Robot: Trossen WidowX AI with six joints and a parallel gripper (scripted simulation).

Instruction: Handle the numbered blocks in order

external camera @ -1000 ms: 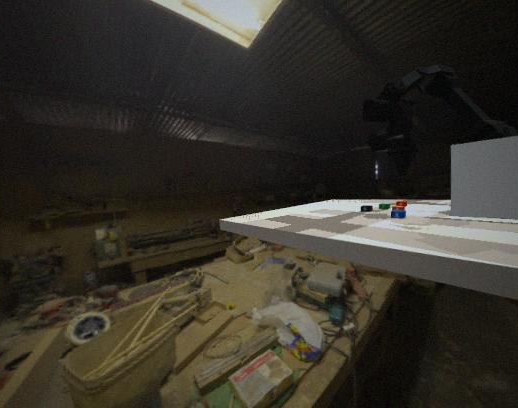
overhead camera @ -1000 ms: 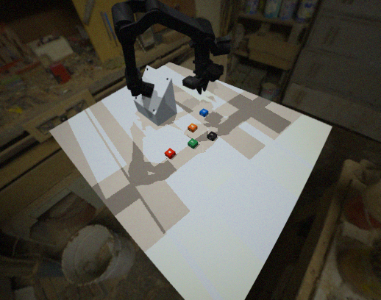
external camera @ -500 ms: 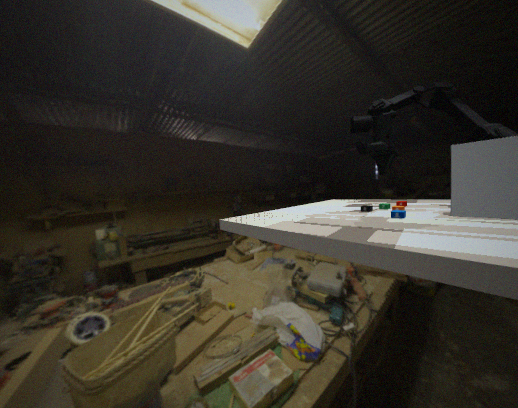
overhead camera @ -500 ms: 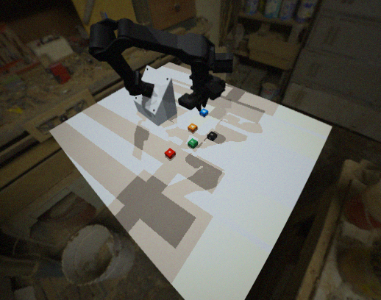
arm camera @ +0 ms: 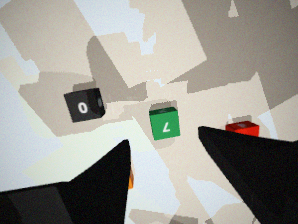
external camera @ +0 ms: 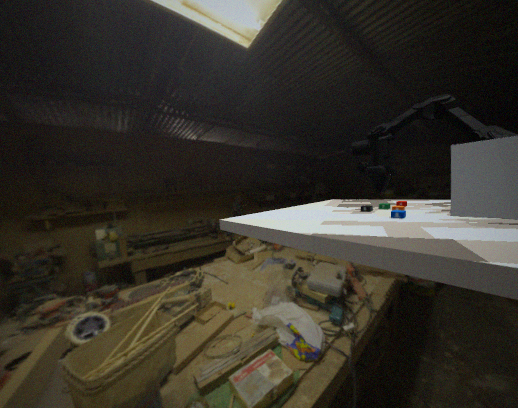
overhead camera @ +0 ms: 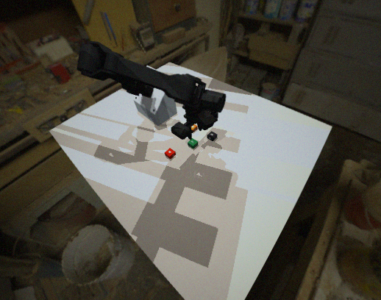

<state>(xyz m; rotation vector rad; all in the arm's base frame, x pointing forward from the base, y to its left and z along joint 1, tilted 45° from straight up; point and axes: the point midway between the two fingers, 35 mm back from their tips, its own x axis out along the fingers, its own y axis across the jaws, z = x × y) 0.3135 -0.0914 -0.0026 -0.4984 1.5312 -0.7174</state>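
My gripper [overhead camera: 196, 133] [external camera: 383, 187] [arm camera: 164, 138] is open and empty above the table. A green block [overhead camera: 193, 143] [external camera: 384, 206] [arm camera: 165, 125] with a 7 lies below and just beyond the fingertips in the wrist view. A black block [overhead camera: 212, 136] [external camera: 367, 208] [arm camera: 83, 107] shows a 0, left of the green one in that view. A red block [overhead camera: 170, 153] [external camera: 401, 203] [arm camera: 242, 129] is partly hidden by the right finger; its digit is unreadable. An orange block [overhead camera: 194, 128] [external camera: 398, 208] [arm camera: 131, 180] is mostly hidden behind the left finger. A blue block [external camera: 398, 214] shows only in the exterior view.
The blocks lie on a white table [overhead camera: 277, 147] [external camera: 267, 224] with hard shadows across it. A grey angular stand [overhead camera: 162, 113] [external camera: 489, 177] stands near the arm's base. Cluttered workbenches surround the table.
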